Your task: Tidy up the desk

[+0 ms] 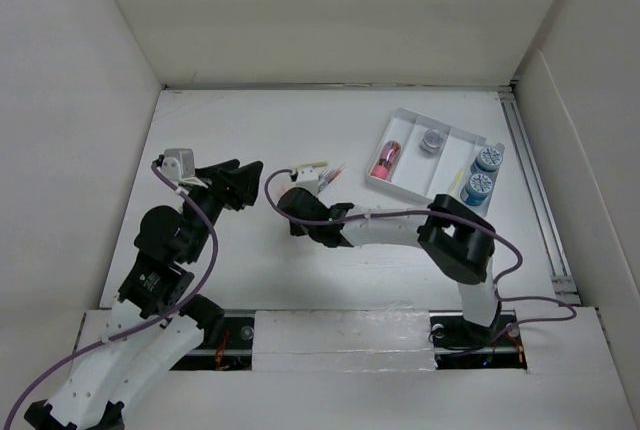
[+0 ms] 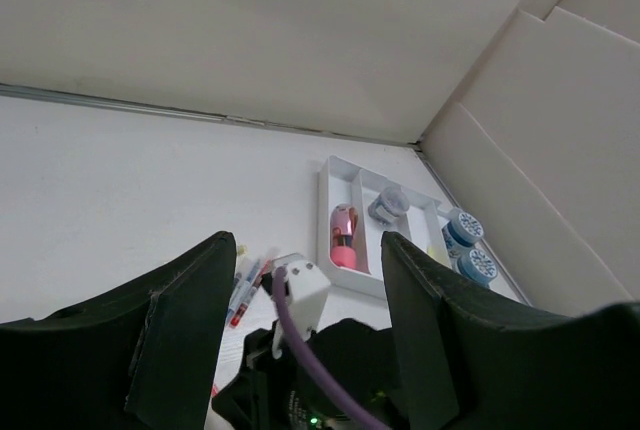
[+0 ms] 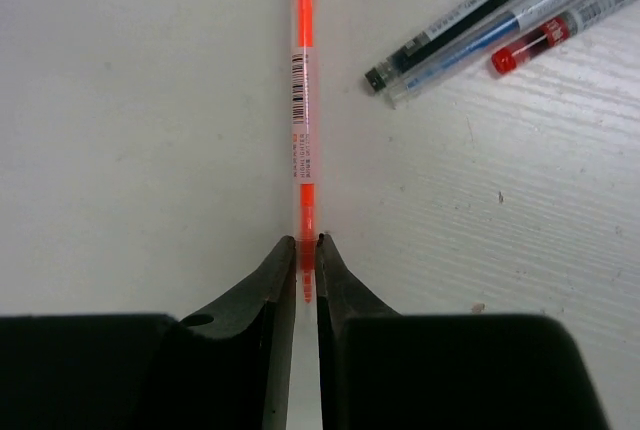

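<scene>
On the desk (image 1: 250, 130): a white top inside white walls. Loose pens lie near its middle, and a compartment tray (image 1: 448, 126) sits toward the far right.
Right gripper (image 3: 306, 262): its fingers are pinched together on the near end of an orange pen (image 3: 302, 100). The barrel runs straight ahead, likely so it can be carried lengthwise to the tray.
Lift: the pen looks flat on the surface from the wrist view, but I cannot say whether it is raised.
Other pens (image 3: 500, 25): three, bunched just beside the orange one and untouched.
Right arm: stretched leftward from its base, elbow bent near the tray, wrist low.
Left gripper (image 1: 238, 185): fingers apart and empty, held above the desk, pointing toward the pens.
Left arm: folded and out of the way, probably waiting.
</scene>
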### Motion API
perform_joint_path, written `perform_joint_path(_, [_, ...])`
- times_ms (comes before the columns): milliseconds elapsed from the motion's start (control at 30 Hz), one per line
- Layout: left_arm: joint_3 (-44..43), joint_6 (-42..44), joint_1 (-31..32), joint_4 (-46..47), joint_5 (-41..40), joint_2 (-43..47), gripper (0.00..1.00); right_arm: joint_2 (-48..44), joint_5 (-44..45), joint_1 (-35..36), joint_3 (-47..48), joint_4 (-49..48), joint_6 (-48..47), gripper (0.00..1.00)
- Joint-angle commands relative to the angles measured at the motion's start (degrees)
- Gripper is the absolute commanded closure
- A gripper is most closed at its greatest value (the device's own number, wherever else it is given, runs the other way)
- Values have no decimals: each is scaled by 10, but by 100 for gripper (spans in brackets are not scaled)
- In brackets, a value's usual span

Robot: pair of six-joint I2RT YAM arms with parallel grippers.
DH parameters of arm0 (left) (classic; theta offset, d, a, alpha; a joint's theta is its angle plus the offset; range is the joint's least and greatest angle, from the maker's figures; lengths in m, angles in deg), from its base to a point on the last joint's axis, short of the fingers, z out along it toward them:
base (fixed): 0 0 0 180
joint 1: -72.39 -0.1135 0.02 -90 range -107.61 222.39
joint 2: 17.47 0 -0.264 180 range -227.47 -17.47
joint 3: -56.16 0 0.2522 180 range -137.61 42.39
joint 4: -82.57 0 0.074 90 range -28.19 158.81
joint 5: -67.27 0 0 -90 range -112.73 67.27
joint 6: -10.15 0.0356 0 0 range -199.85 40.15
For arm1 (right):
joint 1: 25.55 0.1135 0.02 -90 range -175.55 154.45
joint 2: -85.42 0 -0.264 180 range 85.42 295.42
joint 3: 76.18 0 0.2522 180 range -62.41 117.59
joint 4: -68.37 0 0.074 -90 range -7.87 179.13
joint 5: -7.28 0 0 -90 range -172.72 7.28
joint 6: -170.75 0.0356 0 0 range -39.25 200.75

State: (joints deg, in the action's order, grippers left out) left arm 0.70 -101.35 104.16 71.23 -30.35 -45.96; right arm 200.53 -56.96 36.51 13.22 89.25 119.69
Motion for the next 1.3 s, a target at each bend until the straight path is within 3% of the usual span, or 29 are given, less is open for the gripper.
perform_joint_path(0, [-2, 7, 1, 29, 5, -7, 44, -82, 1, 3, -9, -96, -24, 97])
perform_joint_path(333, [1, 8, 1, 29, 4, 10, 44, -237, 1, -58, -126, -151, -1, 100])
perform_joint_path(600, [-1, 8, 1, 30, 4, 5, 43, -384, 37, -131, -240, -99, 25, 100])
perform_joint_path(833, [-1, 8, 1, 29, 3, -1, 43, -499, 24, -297, -346, 3, 32, 100])
perform_joint_path(1033, [-1, 8, 1, 31, 11, -10, 43, -531, -24, -404, -390, -9, 32, 99])
perform_joint_path(1267, [-2, 8, 1, 32, 15, -17, 43, -469, -123, -531, -392, -65, 7, 98])
